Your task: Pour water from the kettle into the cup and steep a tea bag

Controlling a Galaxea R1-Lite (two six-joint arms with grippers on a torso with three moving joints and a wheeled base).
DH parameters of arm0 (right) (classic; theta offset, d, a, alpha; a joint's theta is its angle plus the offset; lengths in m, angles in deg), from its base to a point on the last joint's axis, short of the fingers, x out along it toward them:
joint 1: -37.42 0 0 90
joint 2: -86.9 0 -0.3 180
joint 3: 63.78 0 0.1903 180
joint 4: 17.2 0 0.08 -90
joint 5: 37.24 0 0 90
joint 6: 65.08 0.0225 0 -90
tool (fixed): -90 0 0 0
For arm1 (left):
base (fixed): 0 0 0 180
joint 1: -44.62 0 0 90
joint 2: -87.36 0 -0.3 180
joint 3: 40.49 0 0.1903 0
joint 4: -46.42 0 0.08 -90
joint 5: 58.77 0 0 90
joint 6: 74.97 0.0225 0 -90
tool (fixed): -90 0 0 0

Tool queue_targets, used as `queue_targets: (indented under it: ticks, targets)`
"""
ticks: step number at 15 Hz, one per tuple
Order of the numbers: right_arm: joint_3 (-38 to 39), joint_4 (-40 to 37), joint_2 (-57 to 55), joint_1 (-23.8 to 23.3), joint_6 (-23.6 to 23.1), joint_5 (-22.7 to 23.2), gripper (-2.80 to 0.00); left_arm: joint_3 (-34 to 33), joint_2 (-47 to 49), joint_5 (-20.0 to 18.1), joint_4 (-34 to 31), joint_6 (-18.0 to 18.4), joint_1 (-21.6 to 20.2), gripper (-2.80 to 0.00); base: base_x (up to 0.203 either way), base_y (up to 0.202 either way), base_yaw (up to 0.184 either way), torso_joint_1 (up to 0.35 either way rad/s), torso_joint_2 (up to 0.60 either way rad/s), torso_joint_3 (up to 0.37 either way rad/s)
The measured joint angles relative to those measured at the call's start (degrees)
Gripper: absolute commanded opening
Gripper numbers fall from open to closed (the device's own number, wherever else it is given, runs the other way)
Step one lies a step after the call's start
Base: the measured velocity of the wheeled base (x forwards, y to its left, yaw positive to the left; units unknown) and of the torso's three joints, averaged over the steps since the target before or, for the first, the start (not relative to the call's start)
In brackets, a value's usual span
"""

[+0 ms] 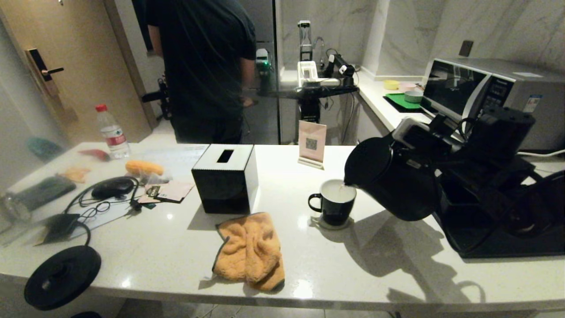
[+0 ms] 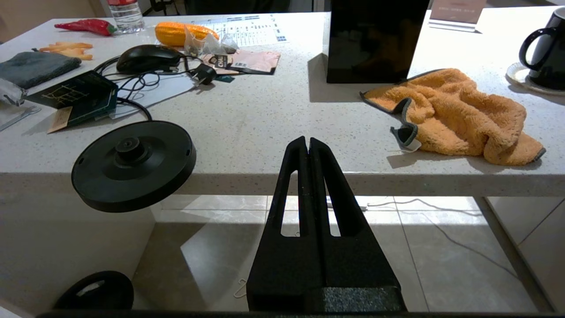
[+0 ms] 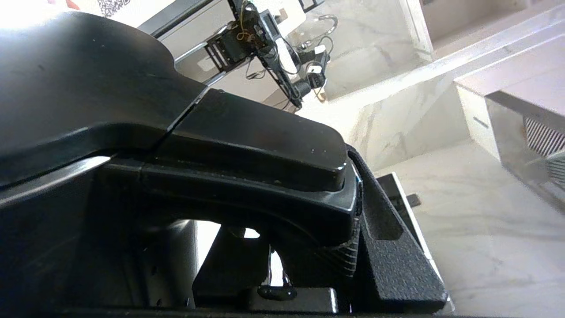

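White speckled countertop point(image 1: 282, 260) – right gripper point(image 3: 348, 247) clamped on the tilted kettle point(image 1: 393, 176) handle, spout over the mug point(image 1: 333, 203) on its coaster; best tip slowly, keep the stream centred – left gripper point(image 2: 307, 143), jaws together, parked just off the near edge

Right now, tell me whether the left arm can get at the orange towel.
Probably yes: the left gripper hangs shut off the counter's near edge, and bare counter lies between it and the orange towel.
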Motion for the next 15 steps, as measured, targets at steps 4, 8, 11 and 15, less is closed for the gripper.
queue_targets:
  ticks: [4,8,11,15]
  targets:
    - [-0.2,0.1,-0.5,-0.1,-1.3,1.5,-2.80,0.0,0.0,0.0,0.0,0.0,0.0,-2.80,0.000,0.000,0.000,0.000,0.00,0.000]
    - [-0.2,1.4,-1.0,-0.6,-2.2,2.9,-2.80,0.0,0.0,0.0,0.0,0.0,0.0,-2.80,0.000,0.000,0.000,0.000,0.00,0.000]
    - [-0.5,2.0,-1.4,-1.0,-2.3,3.0,-2.80,0.0,0.0,0.0,0.0,0.0,0.0,-2.80,0.000,0.000,0.000,0.000,0.00,0.000]
    - [-1.2,2.0,-1.9,-1.1,-2.6,3.5,-2.80,0.0,0.0,0.0,0.0,0.0,0.0,-2.80,0.000,0.000,0.000,0.000,0.00,0.000]
